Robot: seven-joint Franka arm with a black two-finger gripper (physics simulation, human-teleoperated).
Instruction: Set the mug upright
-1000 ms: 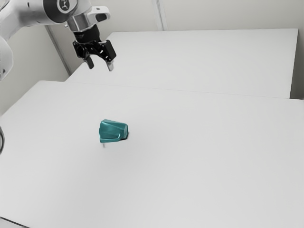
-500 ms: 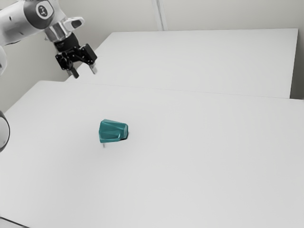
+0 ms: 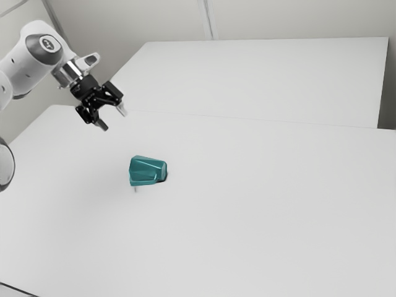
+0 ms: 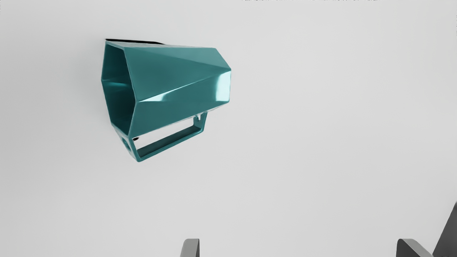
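Vs 0.5 s ago, ext. view: end effector (image 3: 114, 120) is lower and closer to the mug (image 3: 147, 170), w/ the arm (image 3: 38, 55) re-posed behind it. Vs 1.0 s ago it's also shifted toward ext. view's left. Mug hasn't moved: same spot, same pose, both earlier frames.

End effector now: above the worktop (image 3: 247, 229), off the mug toward ext. view's upper left. Tilted, fingertips angled down toward ext. view's right. Fingers wide apart, clear gap btwn them, nothing held. No contact w/ mug. Wrist cam agrees: end effector (image 4: 300, 246) has its two tips well apart, bare surface btwn, mug out ahead of them and mostly off to one side, nearer one tip than the other.

Mug: teal, faceted, on its side on the worktop, not upright. Long axis approx. flat, running roughly across ext. view, left to right. Wide end toward ext. view's left, narrow end toward ext. view's right. Wrist cam confirms wide end = mouth (image 4: 119, 96), open, dark inside, facing sideways rel. to the fingers; narrow end (image 4: 223, 85) is the closed side. Handle (image 4: 171, 142) sticks out of the mug's side that's nearer the fingertips in wrist cam, a squared loop running approx. along the long axis, a bit skewed.

Bkgd: white panel (image 3: 266, 80) beyond the mug, past the worktop's far edge.
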